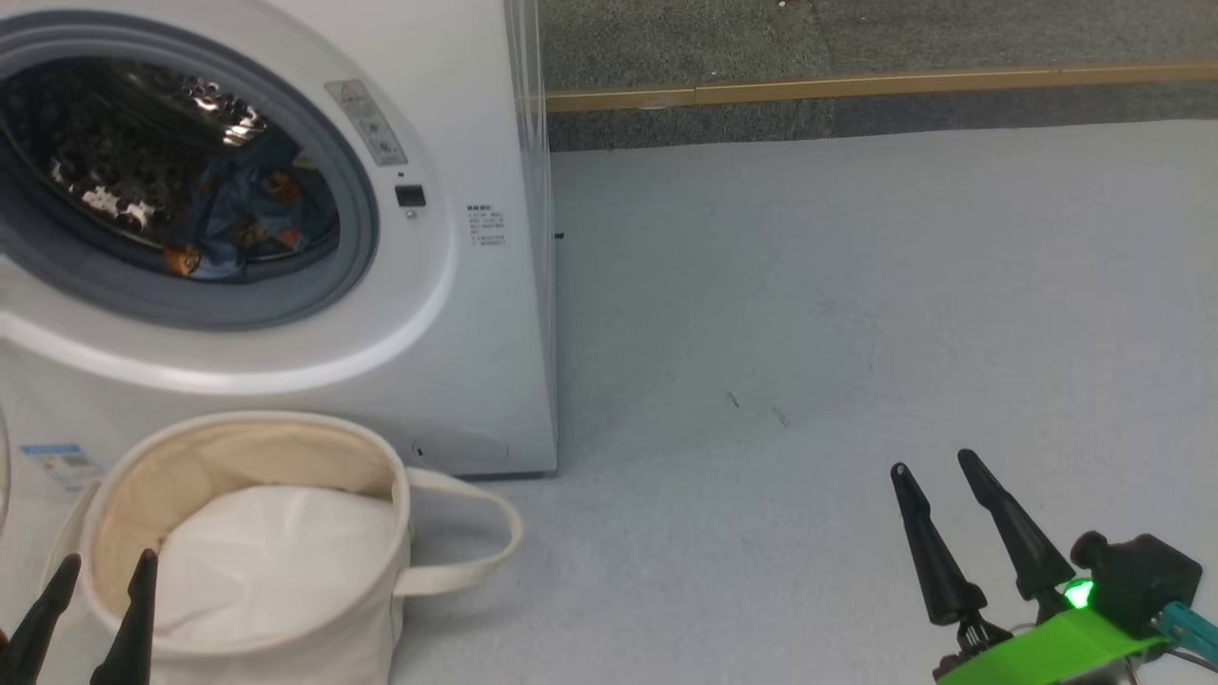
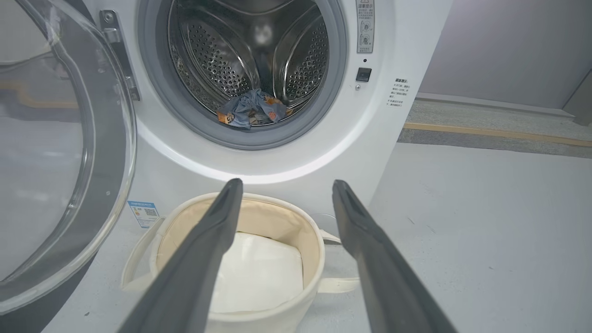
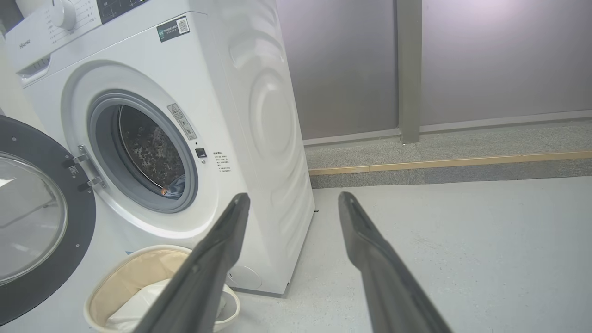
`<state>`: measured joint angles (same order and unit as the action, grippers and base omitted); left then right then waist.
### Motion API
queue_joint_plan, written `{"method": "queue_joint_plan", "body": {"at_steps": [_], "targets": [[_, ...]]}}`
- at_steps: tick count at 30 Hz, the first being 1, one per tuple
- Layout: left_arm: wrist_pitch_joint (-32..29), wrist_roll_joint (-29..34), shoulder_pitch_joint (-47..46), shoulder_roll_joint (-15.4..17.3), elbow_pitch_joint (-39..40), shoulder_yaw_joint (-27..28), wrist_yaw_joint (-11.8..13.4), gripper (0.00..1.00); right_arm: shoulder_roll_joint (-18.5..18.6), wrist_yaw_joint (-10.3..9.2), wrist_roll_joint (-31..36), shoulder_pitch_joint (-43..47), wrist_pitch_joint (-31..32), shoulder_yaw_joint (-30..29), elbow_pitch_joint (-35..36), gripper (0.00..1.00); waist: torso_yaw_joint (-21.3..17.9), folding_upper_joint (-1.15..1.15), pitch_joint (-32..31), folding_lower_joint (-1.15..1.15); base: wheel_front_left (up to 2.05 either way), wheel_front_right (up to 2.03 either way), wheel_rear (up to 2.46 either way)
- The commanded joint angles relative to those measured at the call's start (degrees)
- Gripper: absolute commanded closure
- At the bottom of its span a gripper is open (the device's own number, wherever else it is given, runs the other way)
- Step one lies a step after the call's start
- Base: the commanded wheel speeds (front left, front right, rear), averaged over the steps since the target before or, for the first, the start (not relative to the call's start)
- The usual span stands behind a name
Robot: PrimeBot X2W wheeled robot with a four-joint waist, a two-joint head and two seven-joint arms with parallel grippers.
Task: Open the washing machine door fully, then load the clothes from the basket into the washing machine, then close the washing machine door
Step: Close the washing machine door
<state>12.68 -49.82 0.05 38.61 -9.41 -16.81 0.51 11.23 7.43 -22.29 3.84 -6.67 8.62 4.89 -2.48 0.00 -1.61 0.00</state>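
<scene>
Pale grey floor (image 1: 856,333) carries the whole setup. The washing machine (image 3: 259,115) stands on it at the left of the head view, white, front-loading, with its porthole uncovered. The washing machine door (image 3: 32,217) is swung wide open on its hinge (image 2: 118,51) at the left side of the porthole, its black rim and glass bowl facing outward, clear of the opening. The basket (image 1: 304,656) sits on the floor directly before the machine, below the porthole and close to the front panel, upright, with one loop handle (image 1: 476,533) sticking out to the right. Inside the basket: the white pad (image 1: 276,552) only. Left gripper (image 2: 286,185): fingers spread well apart and holding nothing; in the head view its tips overlap the near left rim of the basket, and its wrist camera looks over the basket into the drum. Right gripper (image 1: 934,462): fingers apart, nothing between them, above bare floor well to the right of machine and basket. The clothes (image 2: 252,111) lie in a bunched heap at the bottom of the perforated steel drum (image 2: 217,60), blue fabric with orange figures; a cream garment cannot be made out. Blue label sticker (image 2: 144,213) is on the lower front panel, just left of the basket.
</scene>
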Motion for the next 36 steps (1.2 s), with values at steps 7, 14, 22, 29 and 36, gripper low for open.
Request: {"method": "queue_joint_plan", "body": {"at_steps": [7,14,22,29,36], "targets": [[0.8,0.7,-2.1,3.3,1.4,3.2,0.4,0.00,0.4,0.06,-0.2,-1.8,-1.0,1.3,1.8,0.00,0.2,0.00,0.1,0.00,-1.84,1.78,0.06],[1.1,0.6,-2.0,3.2,1.2,3.8,1.1,0.00,0.3,0.06,-0.2,-1.9,-1.2,1.7,1.5,0.00,0.7,0.00,0.2,0.00,-0.87,0.87,0.00],[1.3,0.9,-2.0,3.1,1.3,4.3,1.9,0.00,0.2,0.06,-0.2,-2.3,-1.4,1.9,1.3,0.00,2.6,0.00,0.2,0.00,-0.07,0.07,0.00],[1.4,-0.3,-2.4,2.7,1.6,5.3,2.4,0.00,0.1,0.06,-0.3,-2.9,-1.5,2.5,0.9,0.00,5.9,0.00,0.3,0.00,0.00,0.00,0.00],[1.5,-1.5,-2.9,2.0,2.4,6.8,3.3,0.00,-0.2,0.06,-0.7,-4.1,-1.6,3.7,0.3,0.00,11.2,0.00,0.4,0.00,0.00,0.00,0.00]]}}
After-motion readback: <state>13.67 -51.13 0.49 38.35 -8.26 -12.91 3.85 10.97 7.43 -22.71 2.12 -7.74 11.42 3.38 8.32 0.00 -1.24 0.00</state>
